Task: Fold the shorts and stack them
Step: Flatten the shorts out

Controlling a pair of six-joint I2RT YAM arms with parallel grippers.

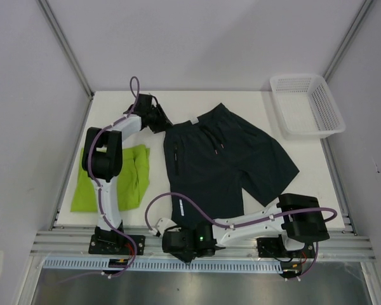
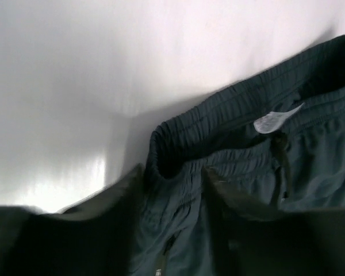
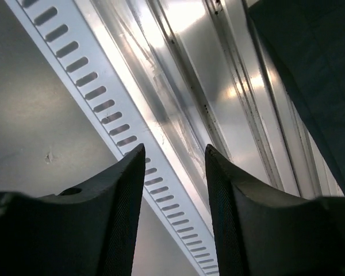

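Observation:
The dark navy shorts (image 1: pixel 222 159) lie spread flat mid-table, waistband toward the far side. My left gripper (image 1: pixel 164 122) is at the waistband's far-left corner. In the left wrist view its fingers stand apart, open, with the gathered waistband (image 2: pixel 218 115) lying between them (image 2: pixel 173 169). The lime green shorts (image 1: pixel 132 181) lie at the left, partly under the left arm. My right gripper (image 1: pixel 168 243) is off the table's near edge, just below the dark shorts' left leg hem. It is open (image 3: pixel 175 148) with nothing between its fingers, and a strip of the dark shorts (image 3: pixel 316 69) shows at the upper right.
A white mesh basket (image 1: pixel 305 105) stands at the far right corner. A slotted aluminium rail (image 3: pixel 103 109) runs along the table's near edge beneath the right gripper. A white label (image 2: pixel 276 119) and drawstring sit at the waistband's middle.

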